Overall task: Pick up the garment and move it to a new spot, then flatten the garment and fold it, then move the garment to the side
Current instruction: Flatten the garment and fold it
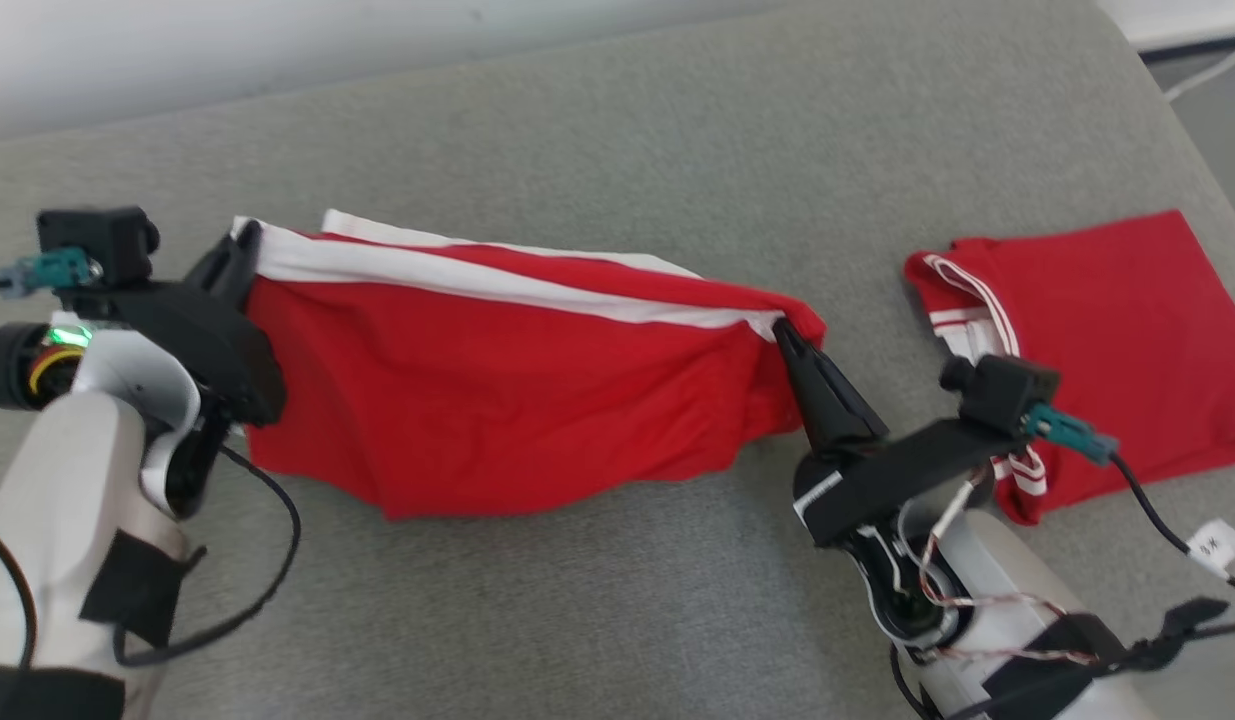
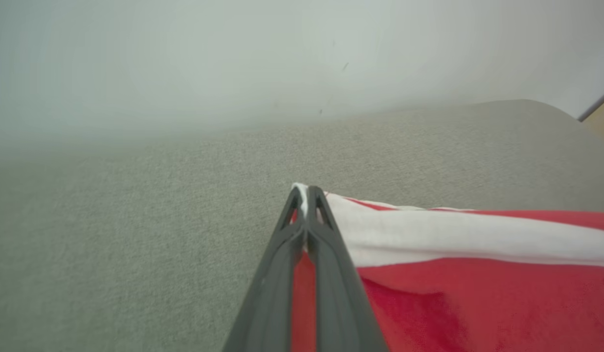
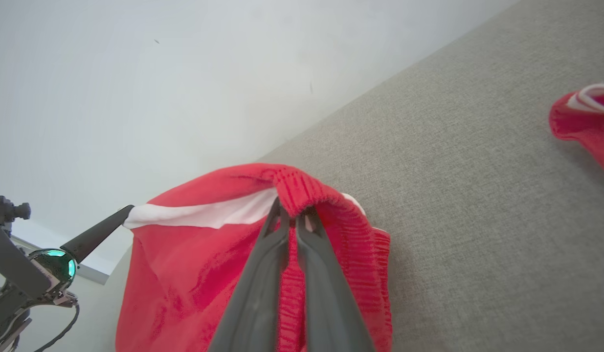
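- A grey fabric surface [image 1: 617, 130] is seen spreading across the head view, with a pale wall [image 1: 177, 50] running along its far edge.
- The far right corner of the surface is shown as rounded. A strip of floor with a white cable [image 1: 1212, 70] is caught just beyond it.
- The red garment [image 1: 497, 390] with its white band is held stretched across the middle of the surface. Its top edge is raised and its lower part droops toward the fabric below.
- One end of the white band is pinched by the left gripper [image 1: 239, 250], with the fingers clamped tight on the cloth.
- The other end is gripped by the right gripper [image 1: 787, 335], with the fingers closed on a bunched, ribbed red edge.
- A second red garment [image 1: 1107, 330], folded, is seen lying near the right edge of the surface, apart from the held one.
- In the left wrist view the white cloth is shown squeezed right at the fingertips, with red visible through the gap lower down. A tan strip at that view's right border is picked up there alone.
- In the right wrist view the ribbing of the gripped edge is made plain, and the left gripper is seen from across, tip on the band's far end. A corner of the folded garment is glimpsed at that view's right border.
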Tool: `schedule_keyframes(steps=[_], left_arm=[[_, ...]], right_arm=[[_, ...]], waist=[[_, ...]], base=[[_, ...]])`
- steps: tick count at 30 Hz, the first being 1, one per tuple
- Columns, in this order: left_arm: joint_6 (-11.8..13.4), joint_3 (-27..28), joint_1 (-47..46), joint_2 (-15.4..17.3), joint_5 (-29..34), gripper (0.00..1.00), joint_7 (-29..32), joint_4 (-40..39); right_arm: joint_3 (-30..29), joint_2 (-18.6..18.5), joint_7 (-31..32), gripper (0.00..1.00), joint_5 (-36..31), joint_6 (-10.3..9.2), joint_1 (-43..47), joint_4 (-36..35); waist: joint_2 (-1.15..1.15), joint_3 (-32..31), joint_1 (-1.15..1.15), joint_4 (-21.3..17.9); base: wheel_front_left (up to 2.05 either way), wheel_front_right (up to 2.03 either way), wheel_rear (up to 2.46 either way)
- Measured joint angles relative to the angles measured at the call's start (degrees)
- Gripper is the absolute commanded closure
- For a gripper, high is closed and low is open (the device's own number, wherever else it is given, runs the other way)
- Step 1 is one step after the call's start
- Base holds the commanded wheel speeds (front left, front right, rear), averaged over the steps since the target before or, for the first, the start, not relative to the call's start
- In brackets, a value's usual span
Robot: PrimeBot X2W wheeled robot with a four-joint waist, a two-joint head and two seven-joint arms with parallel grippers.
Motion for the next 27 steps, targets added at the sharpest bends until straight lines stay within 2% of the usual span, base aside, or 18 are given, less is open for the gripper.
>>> schedule_keyframes(steps=[8,14,15,16,17,18,19,22,27], left_arm=[[-0.3,-1.0,-5.9,0.0,0.7,1.00,-1.9,10.0],[-1.2,-1.5,-9.7,0.0,1.0,1.00,-4.8,16.1],[-1.3,-1.5,-10.3,0.0,1.0,1.00,-5.2,16.8],[-1.5,-1.6,-11.0,-0.2,1.0,1.00,-5.6,17.6],[-1.7,-1.7,-11.5,-0.4,0.9,0.56,-6.0,18.2],[-1.7,-1.6,-11.9,-0.5,0.9,0.11,-6.5,18.8],[-1.7,-1.7,-12.2,-0.7,0.8,0.00,-7.0,19.5],[-1.5,-2.0,-12.5,-1.1,0.9,0.00,-9.0,20.4],[1.0,-3.2,-11.6,-1.2,2.8,0.00,-15.1,18.4]], right_arm=[[5.2,1.6,-2.0,1.00,3.5,0.00,-6.5,7.0],[8.9,2.4,-4.0,1.00,6.9,0.00,-9.4,9.4],[9.3,2.4,-4.4,0.60,7.4,0.00,-9.7,9.6],[9.9,2.3,-4.4,0.35,7.9,0.00,-9.9,9.8],[10.3,2.2,-4.8,0.00,8.3,0.00,-10.1,9.8],[10.6,2.1,-4.9,0.00,8.7,0.00,-10.3,9.8],[10.9,1.9,-5.1,0.00,9.1,0.00,-10.3,9.6],[11.3,0.6,-5.5,0.00,9.4,0.00,-10.2,8.5],[7.4,-2.8,-5.8,0.00,5.8,0.00,-6.2,3.8]], waist=[[0.00,4.4,0.00,-3.8],[0.00,7.2,0.00,-6.2],[0.00,7.5,0.00,-6.5],[0.00,7.8,-0.01,-6.7],[0.00,8.0,-0.01,-6.9],[0.00,8.2,-0.01,-7.0],[0.00,8.2,-0.01,-7.0],[0.00,7.9,-0.01,-6.8],[0.00,6.4,-0.02,-5.2]], base=[[0.00,0.00,0.00],[0.00,0.00,0.00],[0.00,0.00,0.00],[0.00,0.00,0.00],[0.00,0.00,0.00],[0.00,0.00,0.00],[0.00,0.00,0.00],[0.00,0.00,0.00],[0.00,0.00,0.00]])
